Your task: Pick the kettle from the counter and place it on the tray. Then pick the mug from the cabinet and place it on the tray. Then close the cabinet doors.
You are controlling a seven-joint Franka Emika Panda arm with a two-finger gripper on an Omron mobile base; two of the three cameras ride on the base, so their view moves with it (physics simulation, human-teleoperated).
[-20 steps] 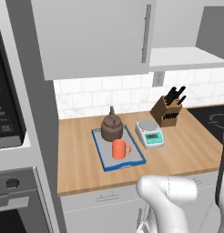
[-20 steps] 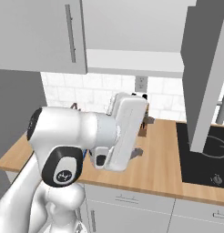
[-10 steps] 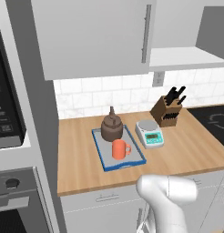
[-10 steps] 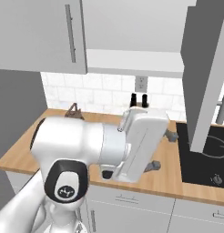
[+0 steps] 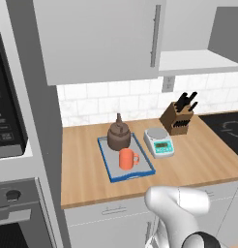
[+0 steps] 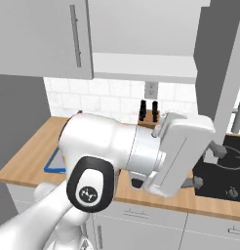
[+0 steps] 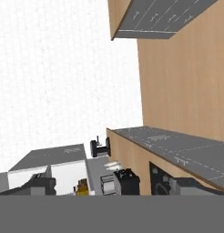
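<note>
The dark brown kettle (image 5: 119,136) and the orange mug (image 5: 126,159) both stand on the blue-rimmed tray (image 5: 106,162) on the wooden counter (image 5: 82,169). Only a tray corner (image 6: 52,164) peeks out behind my arm in the right base view. The cabinet's left door (image 5: 101,38) is shut, its right door (image 5: 229,30) swings open, and the pale inner shelf (image 5: 193,61) is bare. My gripper (image 6: 206,166) hangs open and empty over the counter's right end near the stove, well right of the tray and below the open door (image 6: 220,63).
A white-and-teal scale (image 5: 158,142) and a knife block (image 5: 178,118) stand right of the tray. A black cooktop (image 6: 223,166) lies at the right end. The oven and microwave column (image 5: 14,145) closes off the left. My bulky arm (image 6: 117,156) blocks much of the right base view.
My arm has swung to the right, carrying the open hand from above the counter's middle toward the cooktop. Kettle, mug and tray have not moved.
</note>
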